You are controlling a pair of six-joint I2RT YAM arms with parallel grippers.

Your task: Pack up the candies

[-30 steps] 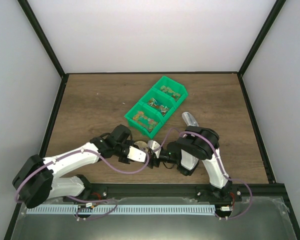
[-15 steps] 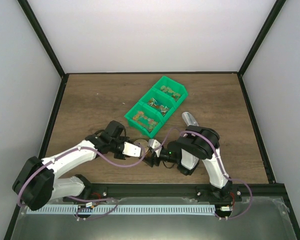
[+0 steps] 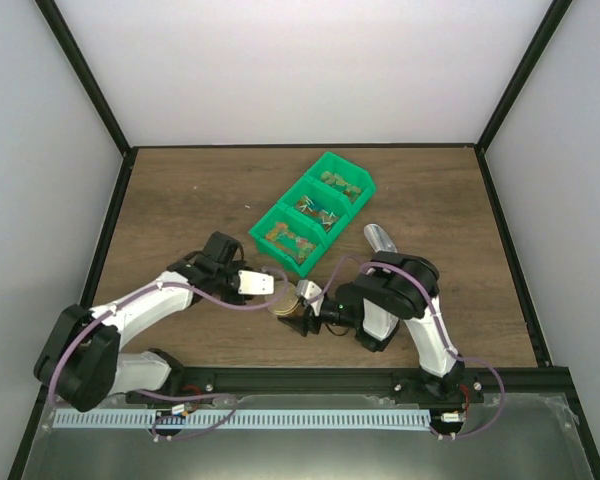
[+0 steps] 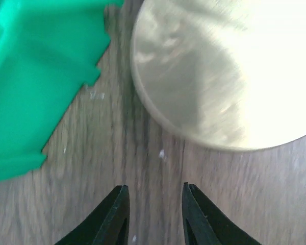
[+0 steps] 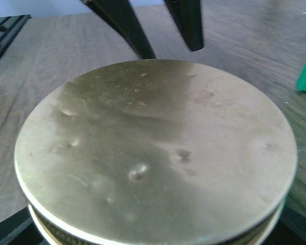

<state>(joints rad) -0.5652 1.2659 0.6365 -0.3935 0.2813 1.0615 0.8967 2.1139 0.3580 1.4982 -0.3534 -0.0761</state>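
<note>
Top view: the candies (image 3: pixel 298 240) sit in the three pockets of the green bin (image 3: pixel 263 222), whose long axis runs diagonally up and right, away from both arms. The left gripper (image 3: pixel 263 284) is nearer, just beside the bin's near end; the right gripper (image 3: pixel 300 318) is next to it with the jar (image 3: pixel 285 306). Left wrist: jaws open and empty, bin off to the left, gold lid (image 4: pixel 219 76) ahead-right. Right wrist: the lid fills the view, jaws look clamped round the jar, no candies in sight
</note>
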